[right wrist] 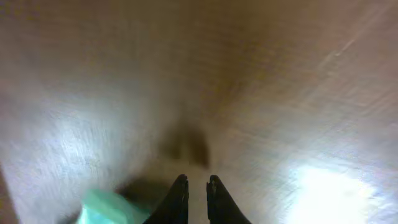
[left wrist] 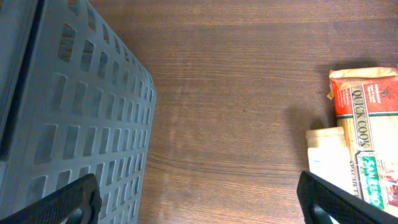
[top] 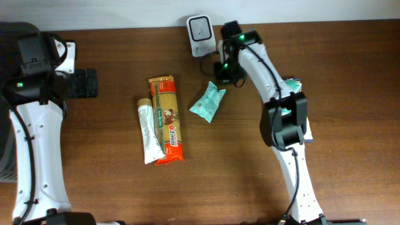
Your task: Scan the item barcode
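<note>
The green packet lies flat on the table at about 6 o'clock from the scanner, so no barcode is facing the scanner window yet. Your right gripper hangs just at the packet's 1 o'clock. Its fingers are drawn almost together with nothing between them, and the packet sits off at their 8 o'clock, so I judge this an empty close and not a grasp.

At the packet's 9 o'clock, the pasta pack and the white tube lie side by side, touching, probably lined up as later items. Your left gripper is spread wide and empty beside the grey basket, far out at 9 o'clock and clear of the work.

Count one scanner, one pasta pack, one tube, one basket and one clear green packet. A second green shape peeks from behind the right arm, and you cannot tell what it is.
</note>
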`<move>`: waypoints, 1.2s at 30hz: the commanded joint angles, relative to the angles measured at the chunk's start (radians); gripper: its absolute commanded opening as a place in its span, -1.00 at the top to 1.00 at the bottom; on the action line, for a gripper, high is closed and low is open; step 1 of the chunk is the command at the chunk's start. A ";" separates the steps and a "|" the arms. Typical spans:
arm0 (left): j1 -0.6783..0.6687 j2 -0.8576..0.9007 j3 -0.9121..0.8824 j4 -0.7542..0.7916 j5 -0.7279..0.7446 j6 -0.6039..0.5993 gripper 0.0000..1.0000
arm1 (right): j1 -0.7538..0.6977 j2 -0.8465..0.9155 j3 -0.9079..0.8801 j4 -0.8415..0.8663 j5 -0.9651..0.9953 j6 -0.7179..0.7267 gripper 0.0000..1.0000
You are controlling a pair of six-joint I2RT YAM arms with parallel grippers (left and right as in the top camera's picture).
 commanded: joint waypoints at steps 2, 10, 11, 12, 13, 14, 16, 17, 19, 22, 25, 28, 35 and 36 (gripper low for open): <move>0.005 -0.011 0.014 0.001 -0.003 0.013 -0.99 | 0.005 0.001 -0.001 -0.105 0.011 0.019 0.76; 0.005 -0.011 0.014 0.001 -0.003 0.013 -0.99 | -0.023 -0.014 0.021 -0.300 0.007 -0.051 0.74; 0.005 -0.011 0.014 0.001 -0.003 0.013 -0.99 | -0.037 -0.029 0.042 -0.302 -0.002 -0.065 0.66; 0.005 -0.011 0.014 0.001 -0.003 0.013 -0.99 | -0.048 -0.048 0.061 -0.306 -0.015 -0.083 0.60; 0.005 -0.011 0.014 0.001 -0.003 0.013 -0.98 | -0.059 -0.066 0.084 -0.314 -0.039 -0.104 0.55; 0.005 -0.011 0.014 0.001 -0.003 0.013 -0.99 | -0.080 -0.101 0.122 -0.331 -0.090 -0.142 0.45; 0.005 -0.011 0.014 0.001 -0.003 0.013 -0.98 | -0.121 -0.164 0.157 -0.373 -0.203 -0.242 0.07; 0.005 -0.011 0.014 0.001 -0.003 0.013 -0.98 | -0.132 -0.176 0.156 -0.391 -0.228 -0.277 -0.14; 0.005 -0.011 0.014 0.001 -0.003 0.013 -0.98 | -0.144 -0.174 0.153 -0.425 -0.254 -0.330 -0.33; 0.005 -0.011 0.014 0.001 -0.003 0.013 -0.98 | -0.140 -0.151 0.063 -0.410 -0.299 -0.418 -0.51; 0.005 -0.011 0.014 0.001 -0.003 0.013 -0.98 | -0.125 -0.146 -0.074 -0.312 -0.365 -0.454 -0.54; 0.005 -0.011 0.014 0.001 -0.003 0.013 -0.99 | -0.097 -0.146 -0.229 -0.180 -0.372 -0.454 -0.68; 0.005 -0.011 0.014 0.001 -0.003 0.013 -0.99 | -0.045 -0.146 -0.510 0.085 -0.446 -0.501 -0.69; 0.005 -0.011 0.014 0.001 -0.003 0.013 -0.99 | -0.045 -0.146 -0.526 0.113 -0.446 -0.497 -0.69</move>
